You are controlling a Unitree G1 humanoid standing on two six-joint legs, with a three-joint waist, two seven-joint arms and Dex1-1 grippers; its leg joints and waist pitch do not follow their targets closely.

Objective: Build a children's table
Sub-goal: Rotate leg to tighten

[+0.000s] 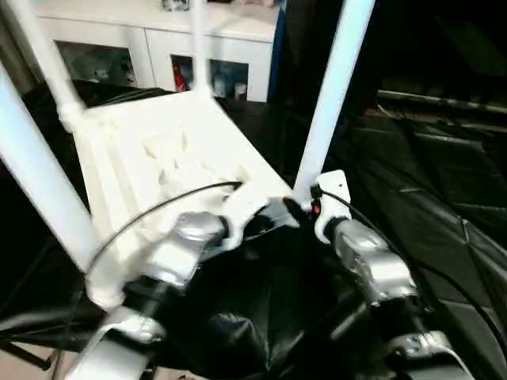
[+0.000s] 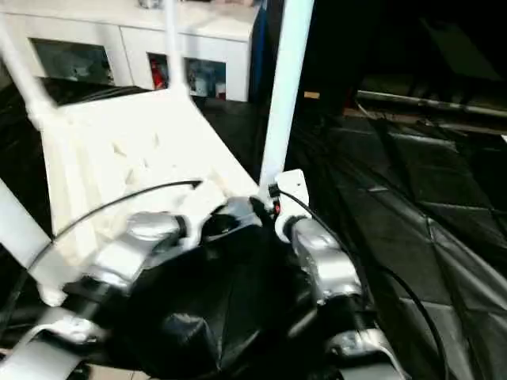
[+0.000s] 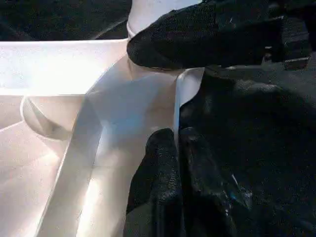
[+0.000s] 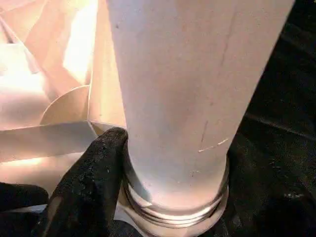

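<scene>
The children's table lies upside down, the ribbed underside of its white top (image 1: 158,158) facing up. White legs stand in its corner sockets: one near right (image 1: 333,87), one near left (image 1: 40,182) and two at the far side (image 1: 47,55). My left gripper (image 3: 176,136) is shut on the thin rim of the top, beside the near right corner. My right gripper (image 1: 305,207) is open around the foot of the near right leg (image 4: 187,98). One of its black fingers (image 4: 94,182) is beside the leg just above the screw threads (image 4: 177,212) that show over the socket.
A white cabinet (image 1: 150,39) with glass doors stands behind the table. Black cloth (image 1: 428,198) covers the ground all around and bunches up under my forearms. A black cable (image 1: 158,210) arcs over the top near my left wrist.
</scene>
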